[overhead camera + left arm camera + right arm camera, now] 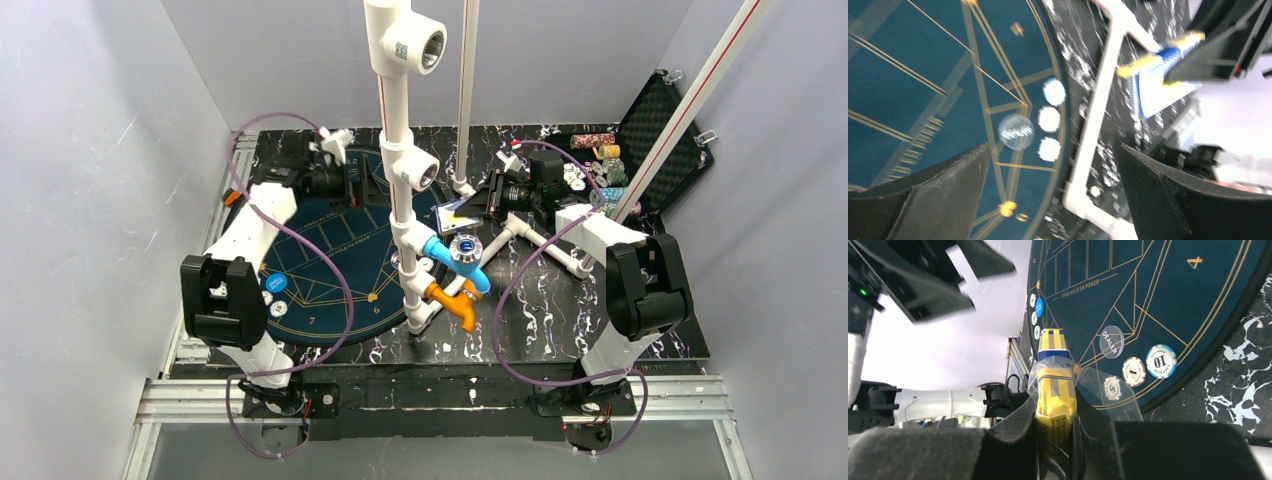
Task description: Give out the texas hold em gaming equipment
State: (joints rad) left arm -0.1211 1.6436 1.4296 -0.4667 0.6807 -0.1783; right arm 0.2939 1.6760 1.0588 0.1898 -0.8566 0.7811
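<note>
Beside one dealer button (1016, 131), three chips (1049, 119), right pincer (1055, 415) holding one deck (1052, 355)

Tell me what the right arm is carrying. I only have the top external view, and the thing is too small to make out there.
Observer: The right gripper is shut on a yellow-and-blue card pack in clear wrap.
Operator: Anything laid out near it?
Observer: On the blue felt, a clear DEALER button lies beside three chips, one a blue-rimmed 10.
Operator: And the left side?
Observer: The left gripper is open, with nothing between its fingers.
</note>
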